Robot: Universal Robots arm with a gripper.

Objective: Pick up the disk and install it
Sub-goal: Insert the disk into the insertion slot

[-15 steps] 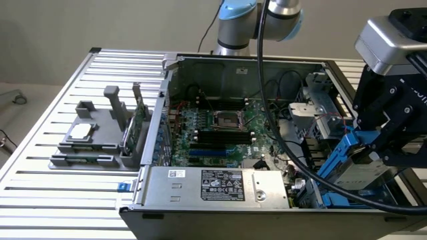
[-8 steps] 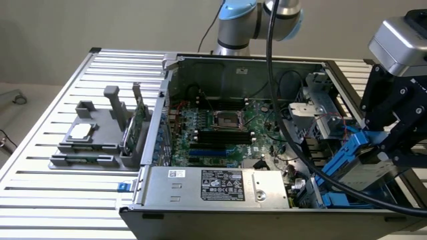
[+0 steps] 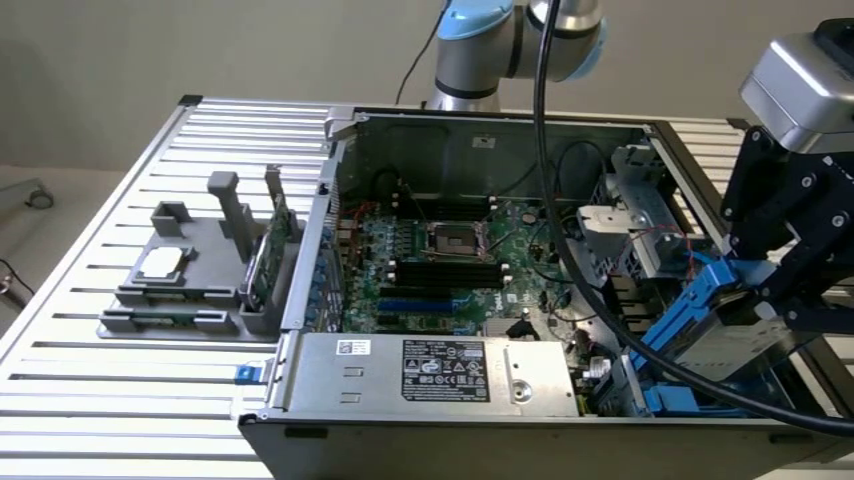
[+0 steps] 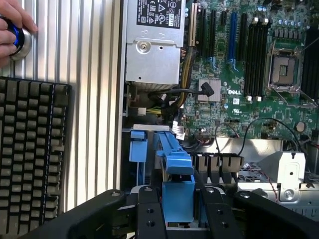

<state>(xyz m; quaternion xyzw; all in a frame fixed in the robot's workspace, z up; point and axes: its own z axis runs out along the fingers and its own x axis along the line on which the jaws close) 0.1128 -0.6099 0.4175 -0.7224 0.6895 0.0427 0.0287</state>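
The disk (image 3: 727, 335) is a silver-grey drive in a blue plastic carrier. It hangs tilted over the drive bay (image 3: 665, 395) at the front corner of the open computer case, on the exterior view's right. My gripper (image 3: 771, 303) is shut on it from above. In the wrist view the black fingers (image 4: 149, 211) clamp the blue carrier end of the disk (image 4: 178, 191), and my gripper (image 4: 180, 211) sits just above the bay's blue rails (image 4: 138, 148). The disk's label is hidden.
The case holds a motherboard (image 3: 441, 260) and a power supply (image 3: 427, 370); a thick black cable (image 3: 587, 290) hangs across the exterior view. A grey fixture (image 3: 187, 285) with a green card (image 3: 280, 245) stands on the exterior view's left. A keyboard (image 4: 30, 159) and a person's hand (image 4: 12, 25) lie beside the case.
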